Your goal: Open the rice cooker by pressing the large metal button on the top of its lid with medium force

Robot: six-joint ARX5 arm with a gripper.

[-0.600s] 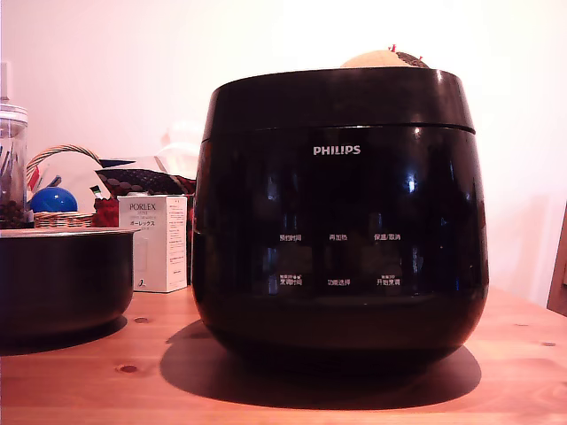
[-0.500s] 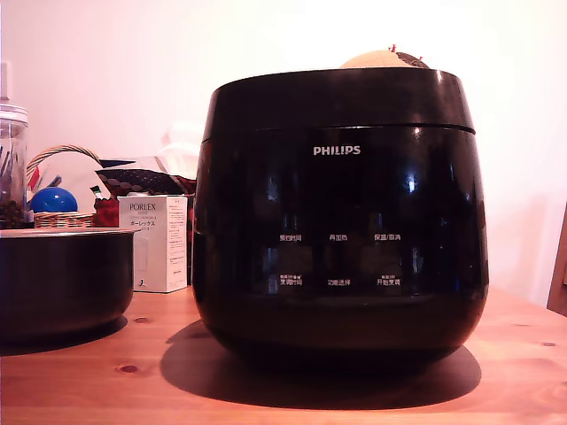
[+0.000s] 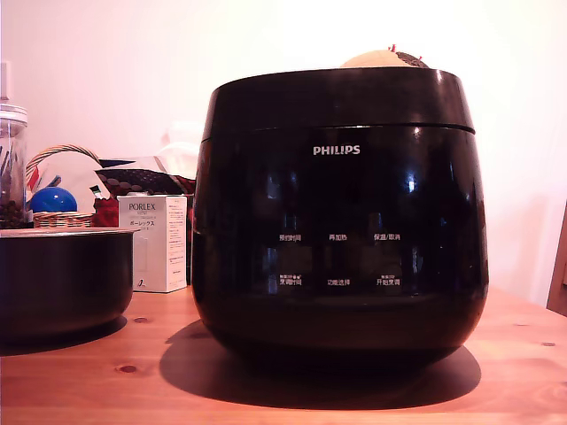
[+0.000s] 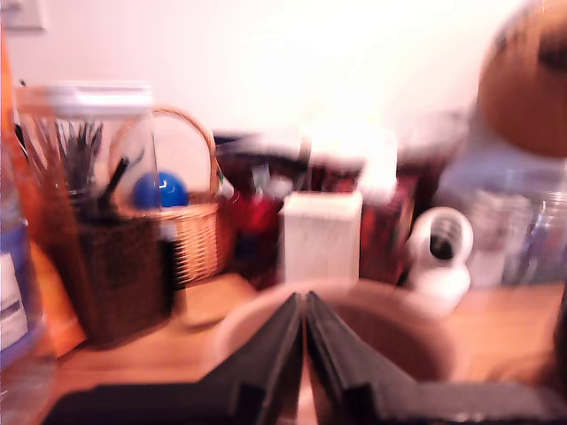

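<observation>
The rice cooker (image 3: 339,212) fills the middle of the exterior view: glossy black, rounded, with a white PHILIPS logo and two rows of small labels. Its lid (image 3: 337,99) is the tapered top band above a thin seam, and it sits closed. The top of the lid is out of sight, so the metal button is hidden. My gripper (image 4: 304,305) appears only in the blurred wrist view, its two black fingers pressed together with nothing between them, above a round pot (image 4: 390,328) with a pale rim. The exterior view shows no gripper.
On the wooden table (image 3: 89,390), a low dark pot (image 3: 62,279) stands at the exterior view's left. Behind it are a white PORLEX box (image 3: 155,243), a wicker basket (image 3: 62,217) holding a blue ball (image 3: 53,199), and a glass jar (image 3: 11,168). A tan round object (image 3: 381,59) peeks over the lid.
</observation>
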